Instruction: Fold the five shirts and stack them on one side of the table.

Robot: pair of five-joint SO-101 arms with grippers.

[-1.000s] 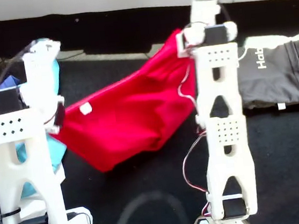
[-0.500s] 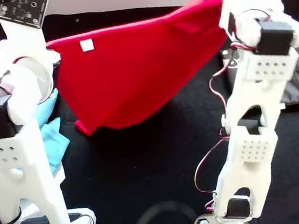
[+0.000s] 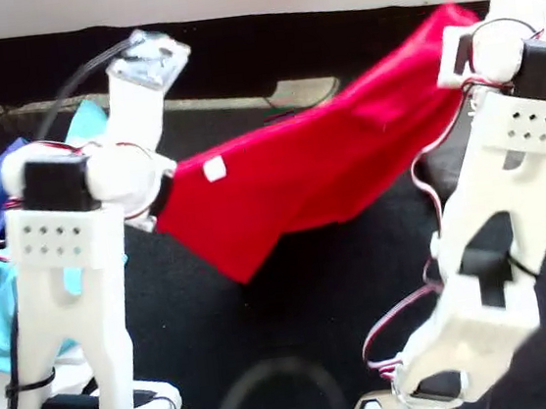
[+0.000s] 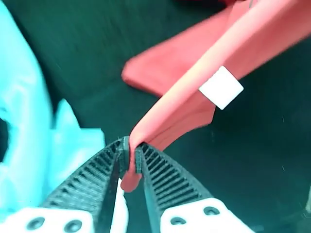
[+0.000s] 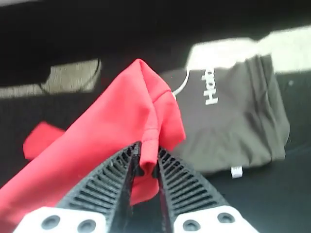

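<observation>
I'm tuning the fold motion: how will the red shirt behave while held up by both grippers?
Probably floppy: the red shirt sags between the left gripper and right gripper instead of holding flat. Likely light, since thin pinches of cloth carry it. It might slip, as each pinch holds only a small fold.

- You have white lettering point(image 5: 210, 87) on the dark grey shirt point(image 5: 238, 126); it is one short word in bold letters, close to the shirt's folded edge, and it lies sideways in the right wrist view
- A small white tag point(image 5: 236, 172) sits at that shirt's hem; any print on it is too small for you to read
- The red shirt point(image 3: 328, 169) carries a square white label point(image 3: 214, 169); its face looks blank to you in the left wrist view
</observation>
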